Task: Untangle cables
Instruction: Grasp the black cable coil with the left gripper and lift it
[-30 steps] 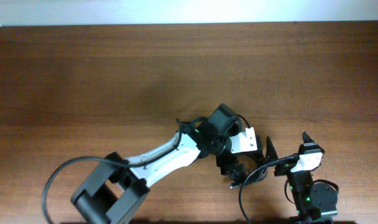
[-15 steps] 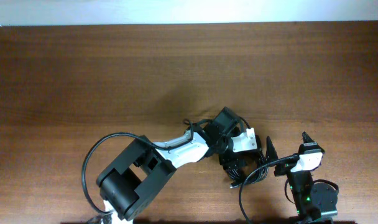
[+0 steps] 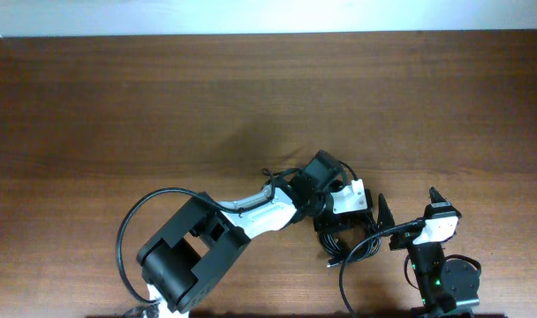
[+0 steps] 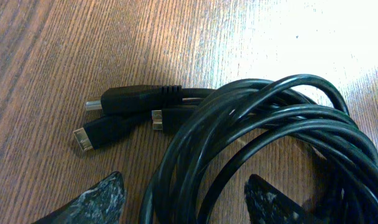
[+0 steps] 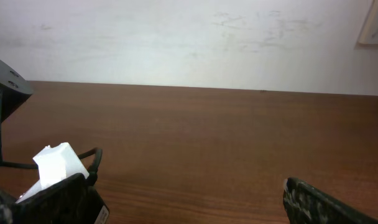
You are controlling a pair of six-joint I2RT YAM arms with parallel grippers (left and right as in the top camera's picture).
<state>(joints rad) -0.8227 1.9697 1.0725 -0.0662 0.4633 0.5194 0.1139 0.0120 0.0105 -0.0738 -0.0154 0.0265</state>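
Left gripper (image 4: 186,200) over cables (image 4: 257,118)
Jaws spread astride them, 3 plugs (image 4: 117,115) lying alongside; right gripper (image 5: 195,199) jaws wide apart.

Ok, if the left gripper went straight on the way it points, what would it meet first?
The cables: strands lie between the left gripper's open fingers, so it would likely touch them before the table.
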